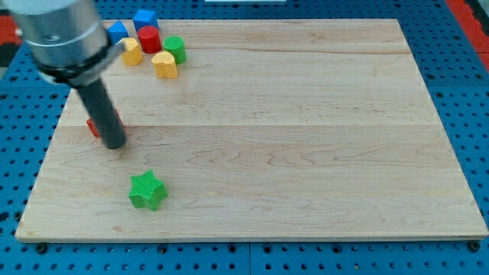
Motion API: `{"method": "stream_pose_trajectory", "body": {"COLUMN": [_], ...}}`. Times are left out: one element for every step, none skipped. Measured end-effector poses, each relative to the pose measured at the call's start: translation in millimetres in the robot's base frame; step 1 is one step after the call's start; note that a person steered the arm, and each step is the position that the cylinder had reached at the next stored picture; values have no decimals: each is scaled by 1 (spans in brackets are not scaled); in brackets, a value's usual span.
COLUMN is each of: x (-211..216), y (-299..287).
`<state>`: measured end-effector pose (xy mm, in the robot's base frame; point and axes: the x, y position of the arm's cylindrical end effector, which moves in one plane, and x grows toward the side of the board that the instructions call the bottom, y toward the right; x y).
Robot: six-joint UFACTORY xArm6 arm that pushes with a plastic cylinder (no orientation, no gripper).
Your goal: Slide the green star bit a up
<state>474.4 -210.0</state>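
The green star (pixel 147 190) lies on the wooden board (pixel 306 137) near the view's bottom left. My tip (pixel 114 144) rests on the board above and a little to the left of the star, with a clear gap between them. A red block (pixel 95 126) sits just behind the rod, mostly hidden by it.
A cluster sits at the view's top left: a blue block (pixel 145 18), another blue block (pixel 116 31), a red cylinder (pixel 149 39), a green cylinder (pixel 175 49), a yellow block (pixel 132 52) and a yellow heart (pixel 163 65). The board's left edge runs close by.
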Motion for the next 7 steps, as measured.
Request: {"method": "stream_pose_trajectory", "body": {"x": [-24,-85,-129,-77,-1,86,133], "y": [-35,-33,12,104,173,143,88]}}
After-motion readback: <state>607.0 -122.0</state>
